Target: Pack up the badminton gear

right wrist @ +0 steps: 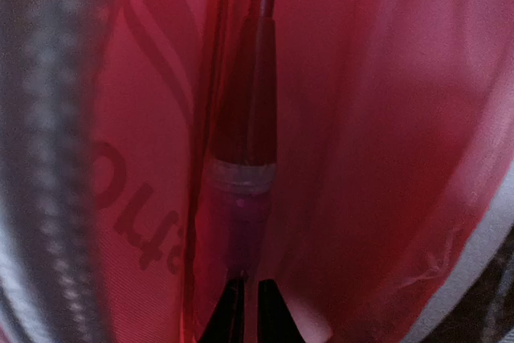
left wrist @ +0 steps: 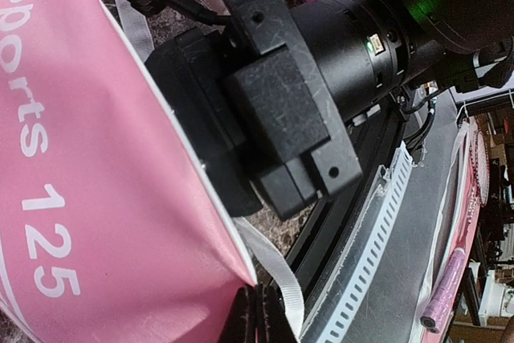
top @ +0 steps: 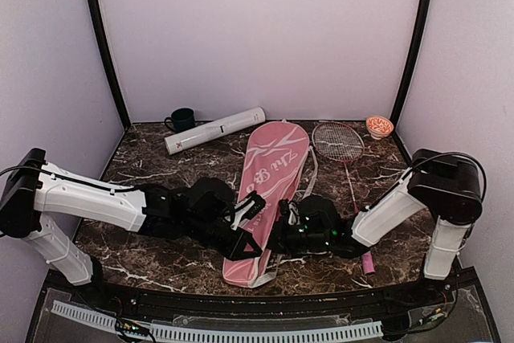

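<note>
On the dark marble table (top: 152,178), the pink bag (top: 273,162) lies lengthwise between the two arms. The left gripper (left wrist: 259,319) is pinched tight on the bag's white-trimmed edge. Inside the bag, the right gripper (right wrist: 250,311) is all but closed and holds nothing. The pink racket handle (right wrist: 241,226) lies straight ahead, just past its tips; whether they touch is unclear.

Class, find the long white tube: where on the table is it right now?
Top view: the white tube lies slanted at the back left of the table, between the dark green mug and the pink bag's wide end.
</note>
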Robot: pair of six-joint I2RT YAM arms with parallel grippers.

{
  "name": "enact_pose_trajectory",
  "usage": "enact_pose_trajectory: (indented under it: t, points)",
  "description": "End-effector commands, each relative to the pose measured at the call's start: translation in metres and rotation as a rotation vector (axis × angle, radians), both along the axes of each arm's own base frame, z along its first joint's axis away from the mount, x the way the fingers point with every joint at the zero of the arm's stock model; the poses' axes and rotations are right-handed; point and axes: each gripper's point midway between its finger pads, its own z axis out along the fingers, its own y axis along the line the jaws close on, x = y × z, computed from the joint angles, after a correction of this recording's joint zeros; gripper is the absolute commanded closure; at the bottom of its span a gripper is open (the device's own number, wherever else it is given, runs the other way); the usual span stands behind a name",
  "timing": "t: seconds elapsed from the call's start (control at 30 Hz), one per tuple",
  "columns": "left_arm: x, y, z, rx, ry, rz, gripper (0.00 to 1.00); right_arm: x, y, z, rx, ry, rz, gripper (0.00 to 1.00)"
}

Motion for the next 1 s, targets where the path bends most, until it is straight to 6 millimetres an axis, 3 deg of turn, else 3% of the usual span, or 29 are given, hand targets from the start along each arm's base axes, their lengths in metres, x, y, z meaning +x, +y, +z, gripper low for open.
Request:
enact_pose_trajectory:
  t: [0.0,0.2,0.37,0.47,0.6,0.67,0.83,0.97]
  points:
    - [-0.002,-0.01,0.017,-0.085,-0.001,-0.025,1.0,0.003,0.022,0.04,0.167,-0.077,0.041,0.9]
    - [0.003,-0.001,0.006,-0.048,-0.004,0.012,1.0,0.001,0.006,0.032,0.162,-0.086,0.028,0.83]
    - [0.012,0.015,-0.012,0.02,-0.016,0.064,1.0,-0.003,-0.029,0.012,-0.055,-0.15,0.056,0.76]
    - [0.014,0.019,-0.017,0.035,-0.021,0.074,1.0,-0.001,-0.052,0.015,-0.191,-0.212,0.054,0.71]
    - [0.016,0.02,-0.022,0.045,-0.025,0.08,1.0,0.012,-0.084,0.032,-0.285,-0.268,0.024,0.63]
    - [0.018,0.02,-0.023,0.05,-0.031,0.086,1.0,0.024,-0.105,0.04,-0.314,-0.283,-0.015,0.63]
    - [0.022,0.018,-0.024,0.052,-0.045,0.091,1.0,0.071,-0.181,0.051,-0.447,-0.298,-0.161,0.62]
    - [0.023,0.016,-0.025,0.053,-0.044,0.087,1.0,0.099,-0.239,0.04,-0.599,-0.26,-0.234,0.61]
